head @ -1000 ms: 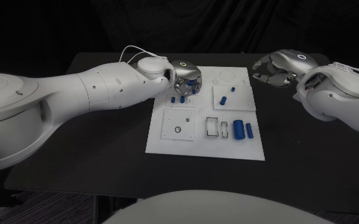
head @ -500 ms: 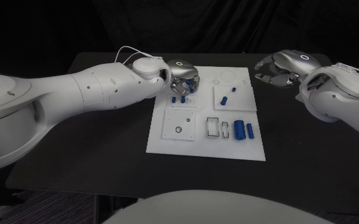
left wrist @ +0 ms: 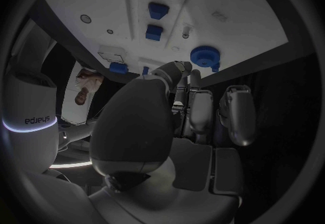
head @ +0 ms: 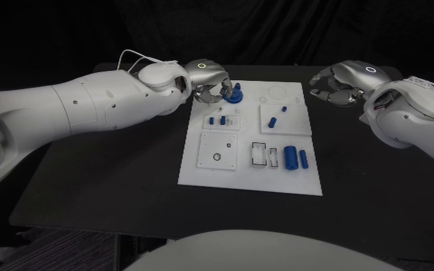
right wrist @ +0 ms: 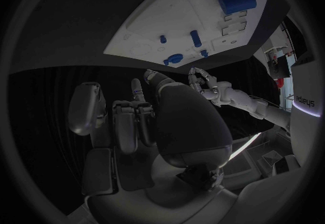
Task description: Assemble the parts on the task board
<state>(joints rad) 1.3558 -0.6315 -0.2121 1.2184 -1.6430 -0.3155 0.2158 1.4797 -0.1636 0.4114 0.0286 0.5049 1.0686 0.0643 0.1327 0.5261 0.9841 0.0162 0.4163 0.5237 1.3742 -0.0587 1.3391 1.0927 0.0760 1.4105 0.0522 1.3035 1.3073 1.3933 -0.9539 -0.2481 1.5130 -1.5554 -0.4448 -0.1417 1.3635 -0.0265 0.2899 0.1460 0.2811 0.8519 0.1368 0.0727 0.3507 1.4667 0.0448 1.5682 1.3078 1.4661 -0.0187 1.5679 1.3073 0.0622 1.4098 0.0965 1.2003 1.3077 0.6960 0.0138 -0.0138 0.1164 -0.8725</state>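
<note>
One blue part (head: 234, 94) sits at the board's (head: 253, 177) far-left corner, just right of the nearer left hand (head: 209, 87), apparently empty, fingers curled; right hand (head: 340, 84) curled, empty.

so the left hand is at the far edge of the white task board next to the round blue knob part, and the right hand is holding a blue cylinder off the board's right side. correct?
Not quite. The right hand holds nothing: the head view shows its silver fingers curled in, empty, off the white task board and its right side. The rest stands: the left hand is at the board's far edge beside the round blue knob part.
</note>
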